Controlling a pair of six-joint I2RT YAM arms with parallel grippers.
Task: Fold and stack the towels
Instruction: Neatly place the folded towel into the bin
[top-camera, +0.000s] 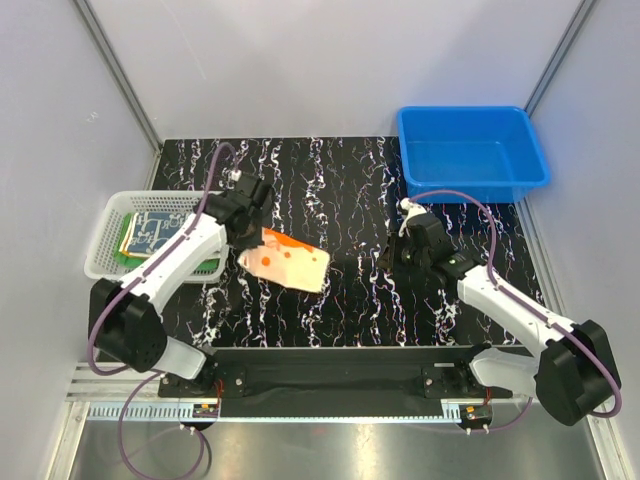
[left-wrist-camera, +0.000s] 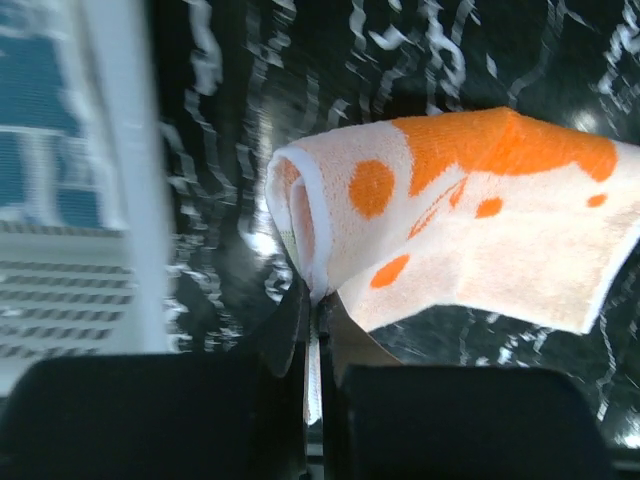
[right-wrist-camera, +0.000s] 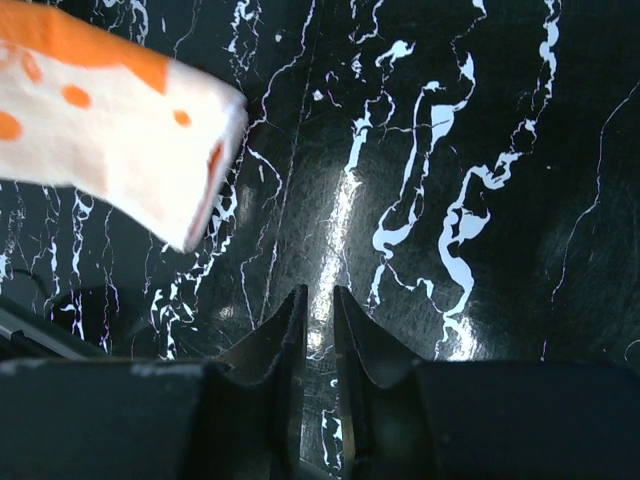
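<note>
Left tool (left-wrist-camera: 312, 302) pinches the fox towel (left-wrist-camera: 470, 240); right tool (right-wrist-camera: 318, 302) stands barely ajar.

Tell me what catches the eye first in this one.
The white-and-orange towel stands out, pinched by one edge in the left gripper and held over the middle-left of the dark marbled table. Next come the empty blue bin at the far right corner and the white basket on the left, with a navy patterned towel inside.
</note>
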